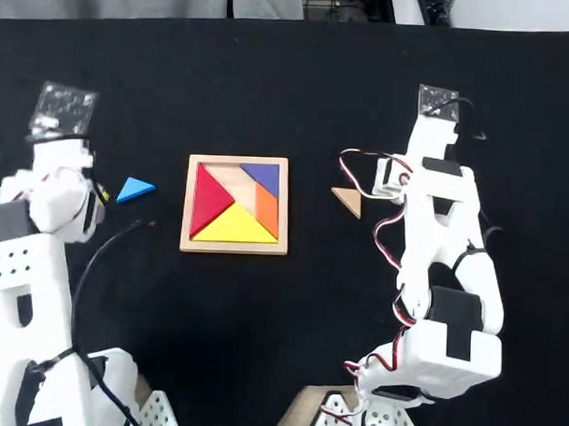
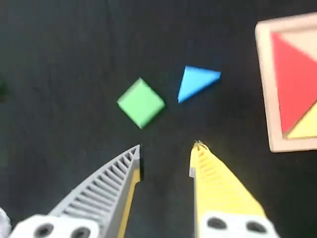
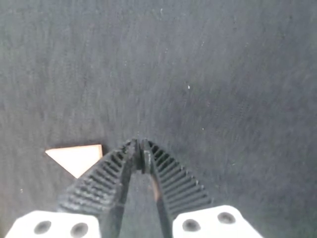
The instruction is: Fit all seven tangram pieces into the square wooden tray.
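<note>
Your left gripper (image 2: 166, 148) part open over table (image 1: 270, 82), green square (image 2: 141, 103) and blue triangle (image 2: 195, 83) just ahead, toward table's left edge. Right gripper (image 3: 140, 146) pinched closed (nothing in it), just beside tan triangle (image 3: 74, 157). Tray (image 1: 233, 248) mid-table, partly filled.
</note>
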`<state>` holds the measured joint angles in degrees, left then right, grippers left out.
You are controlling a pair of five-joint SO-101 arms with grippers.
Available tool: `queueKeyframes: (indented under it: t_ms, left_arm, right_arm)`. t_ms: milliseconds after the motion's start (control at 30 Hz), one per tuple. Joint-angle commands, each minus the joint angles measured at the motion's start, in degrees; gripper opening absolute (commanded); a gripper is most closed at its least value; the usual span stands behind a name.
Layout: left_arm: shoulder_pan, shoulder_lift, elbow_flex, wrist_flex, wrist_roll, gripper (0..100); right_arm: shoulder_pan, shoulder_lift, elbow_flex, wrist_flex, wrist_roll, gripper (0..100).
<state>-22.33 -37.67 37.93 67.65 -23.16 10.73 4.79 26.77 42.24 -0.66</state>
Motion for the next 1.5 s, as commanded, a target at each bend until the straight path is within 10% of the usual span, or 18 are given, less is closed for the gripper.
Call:
queueKeyframes:
  t_ms: [0, 467, 700, 867, 1467]
  left_arm:
    - [-2.42, -0.7, 2.51, 0.0, 3.96, 17]
    - [-8.84, 1.23, 30.81, -21.27, 8.79, 17]
    - [-9.36, 1.23, 31.43, -21.54, 8.79, 17]
    - [-8.66, 1.32, 31.87, -22.68, 8.97, 17]
    - [-7.34, 1.32, 32.31, -22.77, 8.97, 17]
  right_arm:
    - [-0.35, -0.4, -1.36, -1.32, 0.18, 1.1]
    - [-7.56, -10.42, -6.46, 18.73, 6.86, 1.3]
    - [-12.31, -5.14, -7.6, 17.85, 11.96, 12.9]
    - [-11.52, 4.97, -20.62, 19.08, 7.56, 0.7]
    - [-11.87, 28.88, -42.42, 25.58, 6.24, 2.8]
